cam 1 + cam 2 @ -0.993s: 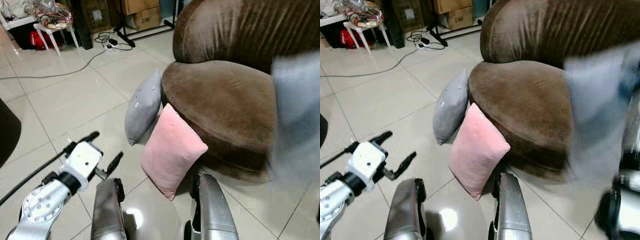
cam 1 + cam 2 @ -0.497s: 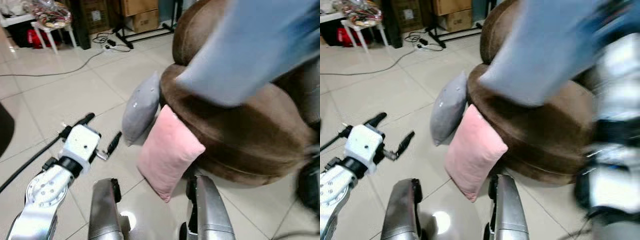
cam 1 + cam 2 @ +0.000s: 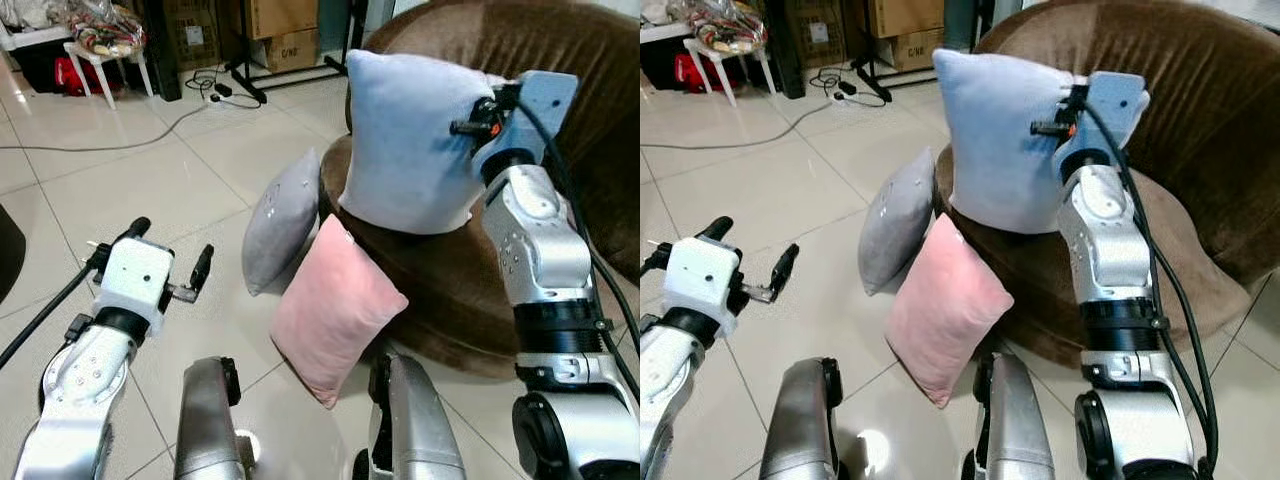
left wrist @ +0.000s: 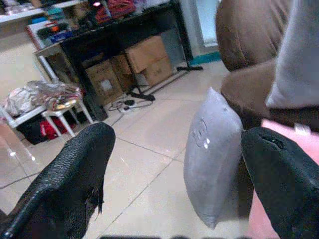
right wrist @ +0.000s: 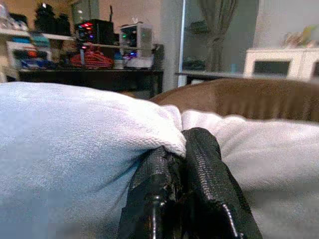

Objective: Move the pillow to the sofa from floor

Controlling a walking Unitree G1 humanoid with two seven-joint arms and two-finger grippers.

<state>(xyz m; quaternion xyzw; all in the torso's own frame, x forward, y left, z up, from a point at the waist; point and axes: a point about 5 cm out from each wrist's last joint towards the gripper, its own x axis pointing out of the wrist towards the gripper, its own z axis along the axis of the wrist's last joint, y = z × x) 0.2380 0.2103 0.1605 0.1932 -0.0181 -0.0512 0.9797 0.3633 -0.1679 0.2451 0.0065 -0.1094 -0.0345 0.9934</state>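
Right wrist view shows the right gripper [image 5: 182, 149] pinching the blue pillow [image 3: 410, 140] by its top edge; the eye views show it upright over the brown sofa [image 3: 600, 150]. Left gripper [image 3: 170, 260] hovers spread over the floor near a grey pillow [image 4: 212, 154].

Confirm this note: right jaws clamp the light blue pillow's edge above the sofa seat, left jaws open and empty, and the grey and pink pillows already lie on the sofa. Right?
One error: the grey pillow and pink pillow stand on the floor, leaning against the sofa, as the left eye view shows. The right gripper does clamp the light blue pillow; the left gripper is open and empty.
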